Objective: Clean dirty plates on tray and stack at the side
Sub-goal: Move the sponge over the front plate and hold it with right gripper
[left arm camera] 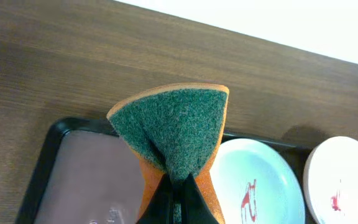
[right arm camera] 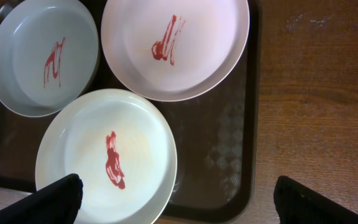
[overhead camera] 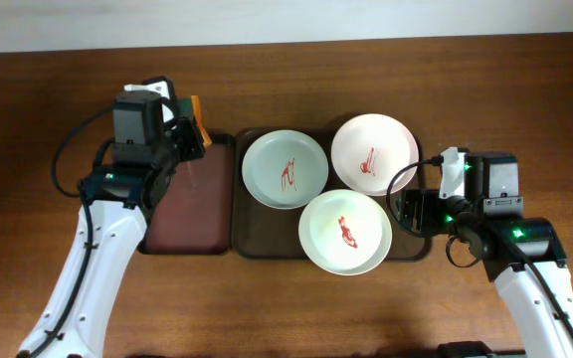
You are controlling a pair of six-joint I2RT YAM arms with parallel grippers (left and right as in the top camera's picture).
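Near maroon tray (overhead camera: pixel 182 214), left end effector (left arm camera: pixel 178 190) clenches sponge (left arm camera: pixel 179 124); right end effector (right arm camera: pixel 176 190) seemingly spread.

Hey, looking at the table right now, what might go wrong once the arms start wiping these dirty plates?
The nearest plate hangs over the front rim of the tray, so pressing down may tip or slide it. It crowds the back-left plate and back-right plate, so scrubbing might knock them. The left gripper pinches the sponge folded at one end, so it could twist loose under pressure.
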